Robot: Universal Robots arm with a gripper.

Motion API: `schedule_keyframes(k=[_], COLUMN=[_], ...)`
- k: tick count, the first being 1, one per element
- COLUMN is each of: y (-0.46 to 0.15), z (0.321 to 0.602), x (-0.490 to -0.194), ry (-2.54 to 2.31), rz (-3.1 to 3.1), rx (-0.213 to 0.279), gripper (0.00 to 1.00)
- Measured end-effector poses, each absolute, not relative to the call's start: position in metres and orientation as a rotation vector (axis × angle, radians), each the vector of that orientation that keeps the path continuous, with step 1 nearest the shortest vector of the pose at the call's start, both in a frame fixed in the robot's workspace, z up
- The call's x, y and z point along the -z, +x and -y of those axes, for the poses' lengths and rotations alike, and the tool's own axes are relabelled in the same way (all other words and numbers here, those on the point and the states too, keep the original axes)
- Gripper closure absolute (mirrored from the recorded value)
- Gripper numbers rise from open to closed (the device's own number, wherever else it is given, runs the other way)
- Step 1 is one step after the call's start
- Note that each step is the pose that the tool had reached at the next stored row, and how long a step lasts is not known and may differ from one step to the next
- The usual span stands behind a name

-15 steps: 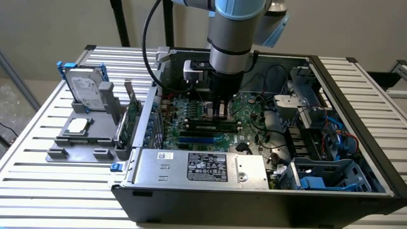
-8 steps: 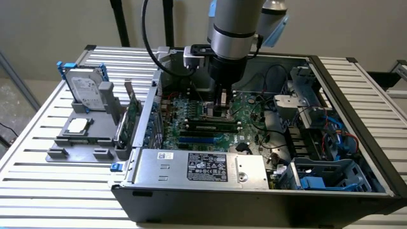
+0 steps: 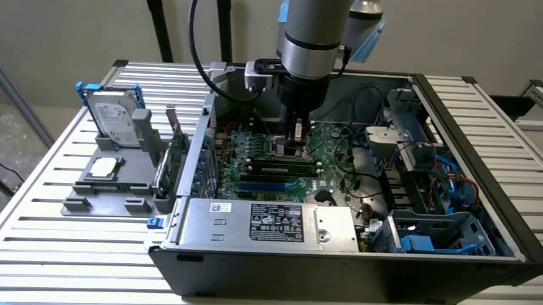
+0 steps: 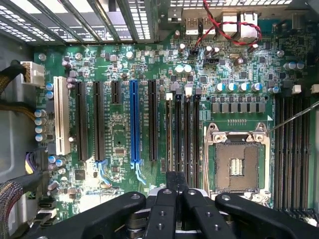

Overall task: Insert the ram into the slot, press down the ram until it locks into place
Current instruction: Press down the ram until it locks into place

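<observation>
Tool point(image 3: 298, 143) low over motherboard point(image 3: 254, 146), beside seated ram point(image 3: 284, 170)

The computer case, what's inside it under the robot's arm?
Inside the computer case lies a green motherboard with black slots, a blue slot and an empty square socket. The end effector is over the board's middle.

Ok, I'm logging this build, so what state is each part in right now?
computer case: open, side panel off
ram: standing in a memory slot, lock unclear
gripper: low over the ram
CPU socket: empty
blue expansion slot: empty
hard drive: outside the case, on the grey stand
</observation>
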State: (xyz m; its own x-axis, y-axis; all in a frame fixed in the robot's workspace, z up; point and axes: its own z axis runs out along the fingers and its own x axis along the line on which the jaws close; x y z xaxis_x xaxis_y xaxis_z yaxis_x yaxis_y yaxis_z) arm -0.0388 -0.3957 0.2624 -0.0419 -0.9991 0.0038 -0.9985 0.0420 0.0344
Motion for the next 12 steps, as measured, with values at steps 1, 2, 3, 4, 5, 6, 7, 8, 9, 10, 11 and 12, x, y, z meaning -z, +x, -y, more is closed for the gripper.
schedule_keyframes(k=[1,2,3,4,5,6,7,8,9,10,11,12], y=[-0.0388,-0.0388,-0.0388,-0.0388,-0.0388,-0.0388,-0.0388,-0.0388,-0.0388,-0.0388,-0.0388,-0.0388], z=[0.3957,0.3957,0.3957,0.3957,0.3957,0.3957,0.3957,0.3957,0.3957,0.3957,0.3957,0.3957], x=[-0.2624,-0.2624,-0.2624,-0.2624,-0.2624,-0.2624,-0.2624,-0.2624,-0.2624,-0.2624,-0.2624,-0.2624], ry=[2.156,2.156,2.156,2.156,2.156,2.156,2.156,2.156,2.156,2.156,2.156,2.156], rz=[2.248,2.248,2.248,2.248,2.248,2.248,2.248,2.248,2.248,2.248,2.248,2.248], rx=[0.035,0.035,0.035,0.035,0.035,0.035,0.035,0.035,0.035,0.035,0.035,0.035], gripper=[0.89,0.89,0.89,0.89,0.89,0.89,0.89,0.89,0.89,0.89,0.89,0.89])
